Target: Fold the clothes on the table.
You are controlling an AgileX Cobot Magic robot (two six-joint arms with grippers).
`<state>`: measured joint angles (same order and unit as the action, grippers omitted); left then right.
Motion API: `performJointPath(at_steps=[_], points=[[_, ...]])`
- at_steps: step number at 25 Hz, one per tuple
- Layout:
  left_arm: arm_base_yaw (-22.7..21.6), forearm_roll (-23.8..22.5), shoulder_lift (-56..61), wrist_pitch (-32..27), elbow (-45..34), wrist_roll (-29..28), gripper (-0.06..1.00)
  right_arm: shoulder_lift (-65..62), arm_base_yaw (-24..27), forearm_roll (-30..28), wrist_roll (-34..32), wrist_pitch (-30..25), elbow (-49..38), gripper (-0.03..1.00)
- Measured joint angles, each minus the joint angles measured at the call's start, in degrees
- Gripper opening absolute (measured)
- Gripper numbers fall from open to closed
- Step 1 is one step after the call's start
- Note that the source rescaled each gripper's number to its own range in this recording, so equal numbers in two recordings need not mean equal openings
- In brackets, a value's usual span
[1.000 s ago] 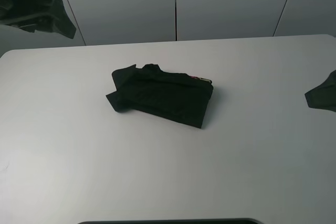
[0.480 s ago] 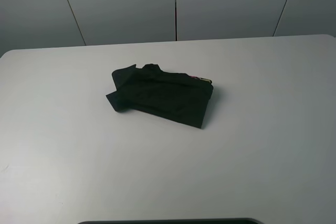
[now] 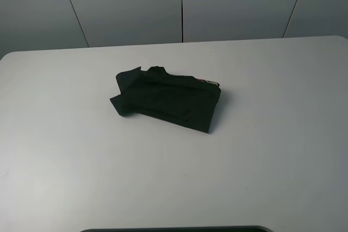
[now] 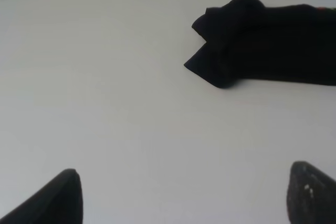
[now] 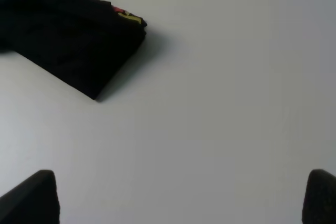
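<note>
Left gripper [image 4: 181,195]: black fingertips spread wide, one at each lower corner of its wrist view, nothing between them, bare tabletop beneath; released, well apart from the garment.

Right gripper [image 5: 181,198]: black fingertips likewise spread wide, nothing held, bare tabletop beneath; released, well apart from the garment. Neither gripper appears in the high view.

Black short-sleeved cotton T-shirt [image 3: 166,99]: folded into a compact, roughly rectangular bundle lying flat on the table, about midway between the left and right edges and somewhat nearer the far edge than the near one. Its long side runs slightly aslant to the table's edges. Two looser flaps of cloth stick out at the bundle's left end, seen close in the left wrist view [image 4: 262,43]. A sliver of red and yellow print shows at the right far corner of the bundle, clearest in the right wrist view [image 5: 73,38].

Large plain white smooth-topped table [image 3: 272,150]: rounded far-left corner visible; grey wall panels stand behind the far edge.
</note>
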<state>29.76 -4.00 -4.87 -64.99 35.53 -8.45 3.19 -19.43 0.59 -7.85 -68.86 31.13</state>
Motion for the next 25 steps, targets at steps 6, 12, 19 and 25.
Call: performJointPath(at_steps=[6,12,19,25], points=[[0.00,-0.10,4.56,-2.05,-0.07,0.00,1.00,-2.69,0.00,0.36,4.92,3.51,-0.75,1.00],[0.00,0.26,4.87,-0.93,-3.97,0.86,1.00,-3.08,0.00,1.90,8.16,5.75,-1.81,1.00],[0.00,2.47,4.87,2.32,-5.94,5.35,1.00,-3.20,0.00,1.90,8.51,6.02,-1.81,1.00],[-0.02,2.82,4.87,2.53,-5.94,5.42,1.00,-3.20,0.00,1.90,8.51,6.02,-1.81,1.00]])
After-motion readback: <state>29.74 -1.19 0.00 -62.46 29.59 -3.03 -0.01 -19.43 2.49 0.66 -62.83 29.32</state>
